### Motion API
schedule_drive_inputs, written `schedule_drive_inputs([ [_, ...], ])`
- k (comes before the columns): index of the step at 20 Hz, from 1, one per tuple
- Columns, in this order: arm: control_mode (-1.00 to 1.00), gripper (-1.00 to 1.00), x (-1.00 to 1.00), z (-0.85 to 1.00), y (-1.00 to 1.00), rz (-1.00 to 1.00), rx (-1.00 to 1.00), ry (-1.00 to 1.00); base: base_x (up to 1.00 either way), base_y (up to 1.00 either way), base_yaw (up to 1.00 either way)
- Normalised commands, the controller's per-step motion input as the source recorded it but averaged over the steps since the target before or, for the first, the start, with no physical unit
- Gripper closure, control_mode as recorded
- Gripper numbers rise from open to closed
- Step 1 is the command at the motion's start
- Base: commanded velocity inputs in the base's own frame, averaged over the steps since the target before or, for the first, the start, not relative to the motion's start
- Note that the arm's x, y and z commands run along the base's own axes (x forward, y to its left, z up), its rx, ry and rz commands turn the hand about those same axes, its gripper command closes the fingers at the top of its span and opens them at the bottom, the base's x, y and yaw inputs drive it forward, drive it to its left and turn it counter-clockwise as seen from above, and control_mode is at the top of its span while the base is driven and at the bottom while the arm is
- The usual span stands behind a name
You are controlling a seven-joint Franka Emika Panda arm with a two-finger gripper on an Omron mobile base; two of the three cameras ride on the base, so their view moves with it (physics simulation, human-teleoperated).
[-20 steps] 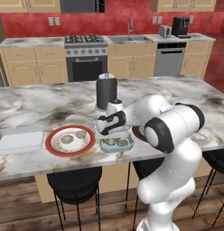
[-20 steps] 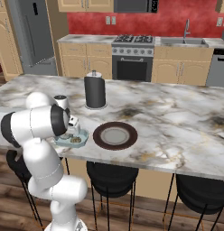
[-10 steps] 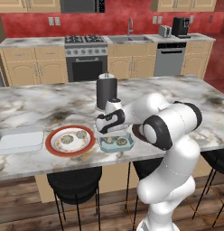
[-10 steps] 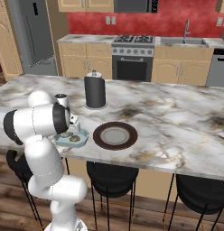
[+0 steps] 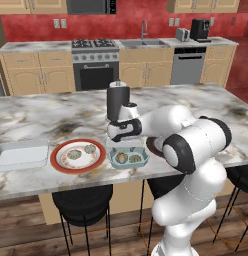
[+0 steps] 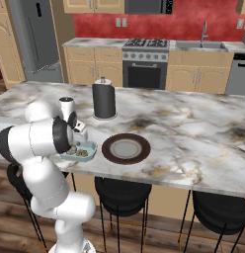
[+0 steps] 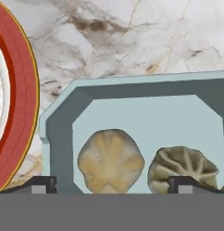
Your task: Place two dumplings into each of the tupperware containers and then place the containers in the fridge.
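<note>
The blue box (image 5: 128, 158) lay near the counter's (image 5: 41, 112) front edge, its long side along that edge, just right of the red plate (image 5: 78, 155). Two dumplings (image 7: 110, 161) sat side by side inside it, two more on the plate. The gripper (image 5: 121, 139) hung just above the box, fingers spread wide, holding nothing. The white box (image 5: 21, 153) lay further left, free counter behind.

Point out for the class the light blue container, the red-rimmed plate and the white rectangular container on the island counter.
light blue container (image 5: 129, 164): left base view, near rim.
red-rimmed plate (image 5: 60, 162): left base view, red rim at left.
white rectangular container (image 5: 20, 154): left base view, bare floor.
</note>
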Motion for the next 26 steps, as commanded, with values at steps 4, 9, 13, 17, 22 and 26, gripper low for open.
schedule_drive_inputs([
  [4,-1.00,-1.00,-0.79,0.43,-0.68,-0.19,0.08,0.00,0.00,0.00,0.00],
  [9,-1.00,-1.00,-0.24,0.07,-0.86,-0.21,0.06,0.00,0.00,0.00,0.00],
  [13,-1.00,-1.00,0.04,0.00,-0.58,-0.14,0.00,0.00,0.00,0.00,0.00],
  [17,-1.00,-1.00,0.44,0.00,-0.12,0.00,0.00,0.02,0.00,0.00,0.00],
  [22,-1.00,-1.00,0.41,0.00,-0.01,0.00,0.00,0.07,0.00,0.00,0.00],
  [26,-1.00,-1.00,0.14,-0.11,-0.04,0.00,0.00,0.10,0.00,0.00,0.00],
])
